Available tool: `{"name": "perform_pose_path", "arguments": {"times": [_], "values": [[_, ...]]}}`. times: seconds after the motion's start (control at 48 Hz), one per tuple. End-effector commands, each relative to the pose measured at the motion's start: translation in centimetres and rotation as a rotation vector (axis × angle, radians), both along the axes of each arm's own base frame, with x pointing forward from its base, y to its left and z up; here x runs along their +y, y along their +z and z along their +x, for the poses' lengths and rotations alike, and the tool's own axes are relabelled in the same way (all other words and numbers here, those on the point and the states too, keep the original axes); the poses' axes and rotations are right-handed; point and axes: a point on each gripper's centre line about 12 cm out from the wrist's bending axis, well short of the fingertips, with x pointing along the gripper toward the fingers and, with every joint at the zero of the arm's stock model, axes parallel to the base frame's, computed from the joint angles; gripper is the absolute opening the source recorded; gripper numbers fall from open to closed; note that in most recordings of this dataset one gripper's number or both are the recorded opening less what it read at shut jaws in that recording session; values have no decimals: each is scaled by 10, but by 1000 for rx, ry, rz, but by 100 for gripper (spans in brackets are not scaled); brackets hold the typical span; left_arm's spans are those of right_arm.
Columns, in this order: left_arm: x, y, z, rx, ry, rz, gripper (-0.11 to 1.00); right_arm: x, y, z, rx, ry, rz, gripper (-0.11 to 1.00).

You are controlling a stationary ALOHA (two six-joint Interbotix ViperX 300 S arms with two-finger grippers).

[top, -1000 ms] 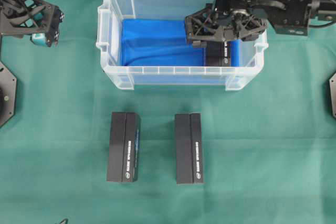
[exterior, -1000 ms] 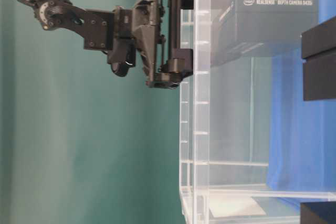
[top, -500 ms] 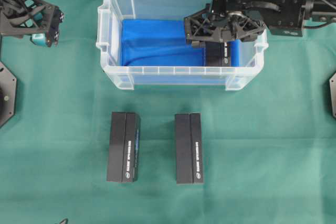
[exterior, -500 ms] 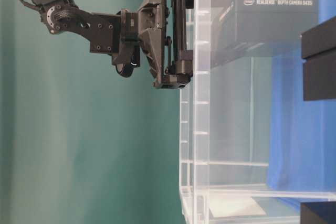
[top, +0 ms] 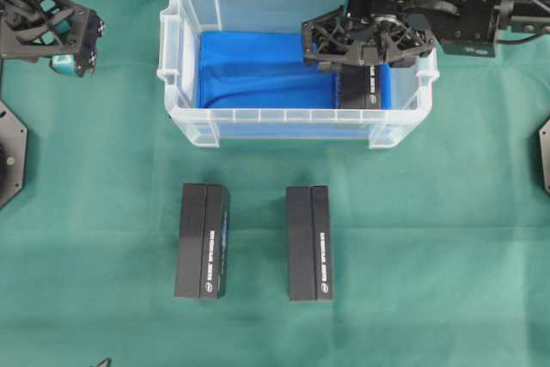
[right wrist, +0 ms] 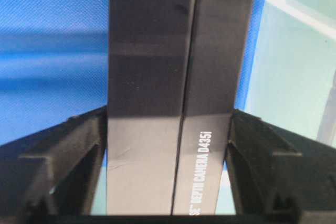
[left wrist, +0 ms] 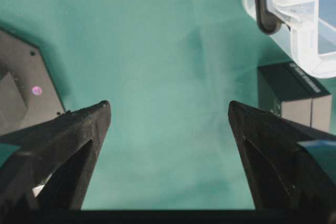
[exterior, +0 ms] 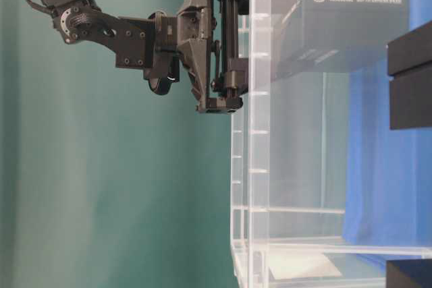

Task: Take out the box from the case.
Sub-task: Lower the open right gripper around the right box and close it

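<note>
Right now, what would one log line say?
right claw: closing around box | box: inside case | left claw: open, empty

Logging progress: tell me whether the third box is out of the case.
Still in: the box rests on the blue cloth inside the case.

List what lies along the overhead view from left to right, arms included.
Left pincer → case holding a blue cloth → right pincer over the box at the case's right end. On the table in front: left box → right box.
</note>
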Motion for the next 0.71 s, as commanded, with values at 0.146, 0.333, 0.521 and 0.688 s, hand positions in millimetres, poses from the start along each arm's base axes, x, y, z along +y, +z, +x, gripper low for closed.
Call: {"name": "perform_pose_path", "arguments": {"times": [0.146, 0.333, 0.521, 0.688], "values": [[-1, 6, -1, -24, -5, 4, 97, 3, 2, 2, -15, 3, 1, 65], [-1, 6, -1, -24, -5, 4, 97, 3, 2, 2, -13, 4, 2, 65], [-1, 6, -1, -24, -5, 4, 97, 4, 3, 3, -16, 5, 1, 65], [-1, 6, -1, -24, -7, 4, 97, 3, 8, 3, -25, 5, -2, 65]]}}
